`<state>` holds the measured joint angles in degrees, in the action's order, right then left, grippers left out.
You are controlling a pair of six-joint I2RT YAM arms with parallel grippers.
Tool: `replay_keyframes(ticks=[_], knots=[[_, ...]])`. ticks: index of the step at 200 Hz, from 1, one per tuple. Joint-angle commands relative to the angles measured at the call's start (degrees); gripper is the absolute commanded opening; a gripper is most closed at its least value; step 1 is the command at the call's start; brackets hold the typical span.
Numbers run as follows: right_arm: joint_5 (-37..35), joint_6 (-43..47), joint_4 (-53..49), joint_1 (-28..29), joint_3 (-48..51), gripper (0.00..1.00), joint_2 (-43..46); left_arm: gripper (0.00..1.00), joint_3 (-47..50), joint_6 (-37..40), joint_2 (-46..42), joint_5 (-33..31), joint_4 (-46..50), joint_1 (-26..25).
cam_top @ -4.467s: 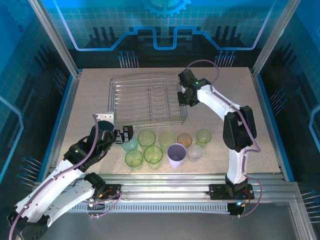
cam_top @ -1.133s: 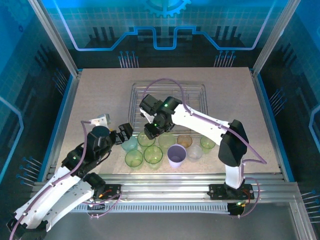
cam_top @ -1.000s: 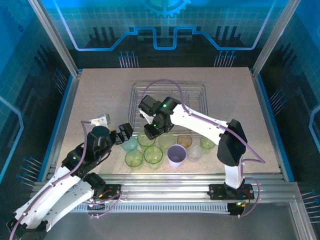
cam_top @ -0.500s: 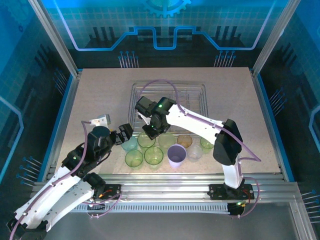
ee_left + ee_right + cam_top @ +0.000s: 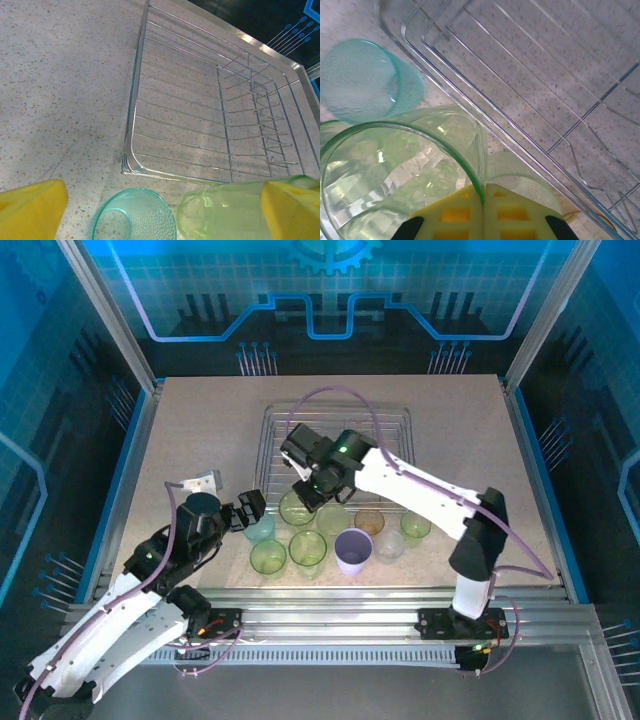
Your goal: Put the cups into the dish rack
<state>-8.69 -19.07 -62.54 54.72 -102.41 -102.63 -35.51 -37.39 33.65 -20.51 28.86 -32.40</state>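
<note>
Where the right gripper (image 5: 484,200) pinches one green cup (image 5: 395,170) by its rim wall, mouth up, the dish rack (image 5: 270,430) lies directly far, its near rail just beside the cup; right arm nearer. Left gripper (image 5: 248,510): fingers spread, empty, near the teal cup (image 5: 261,529). Other cups (image 5: 308,548): table (image 5: 190,430), near side. Legible writing: none.

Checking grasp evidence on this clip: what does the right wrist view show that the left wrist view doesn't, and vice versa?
Right wrist: the right end effector pinching the green cup by its rim, with the yellow pads closed on the wall. Left wrist: the left end effector open, its yellow fingers spread wide, plus a broad look at the dish rack, with no cups in the part visible. Shared: the teal cup, that green cup and the rack's near corner.
</note>
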Motion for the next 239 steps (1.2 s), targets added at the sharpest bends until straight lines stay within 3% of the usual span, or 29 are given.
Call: replay_keyframes(ticks=[1,42,81,97,143,165,180,191,239], knots=[[1.61,1.44,4.18,-0.78,2.74,0.00,6.63,0.99,-2.10,1.34,-0.18,0.69,-0.18,0.42],[9.75,1.78,15.42,-5.88,13.45,0.00,17.80,0.99,-3.55,2.88,-0.25,1.70,-2.80,0.46],[14.94,5.57,25.26,-12.02,25.25,0.00,30.25,0.99,-4.76,5.97,0.01,8.07,-9.08,0.43],[21.88,2.16,28.45,-18.51,29.62,0.00,34.97,0.99,-4.99,7.86,1.00,13.26,-13.23,0.42],[51.32,-12.24,43.38,-43.70,41.30,0.00,42.42,0.99,-7.44,10.31,9.79,36.45,-26.80,0.32],[65.37,-23.74,59.47,-51.33,46.58,0.00,42.72,0.99,-9.46,8.96,14.90,43.87,-31.69,0.24],[70.98,-32.54,72.80,-52.86,49.90,0.00,42.61,0.99,-10.94,7.44,18.32,46.80,-34.21,0.26],[73.15,-35.36,77.01,-52.48,50.31,0.00,42.14,0.99,-12.50,6.60,20.77,48.41,-35.06,0.30],[75.83,-29.51,70.91,-48.88,47.89,0.00,42.73,1.00,-15.81,1.72,28.04,56.98,-43.16,0.58]])
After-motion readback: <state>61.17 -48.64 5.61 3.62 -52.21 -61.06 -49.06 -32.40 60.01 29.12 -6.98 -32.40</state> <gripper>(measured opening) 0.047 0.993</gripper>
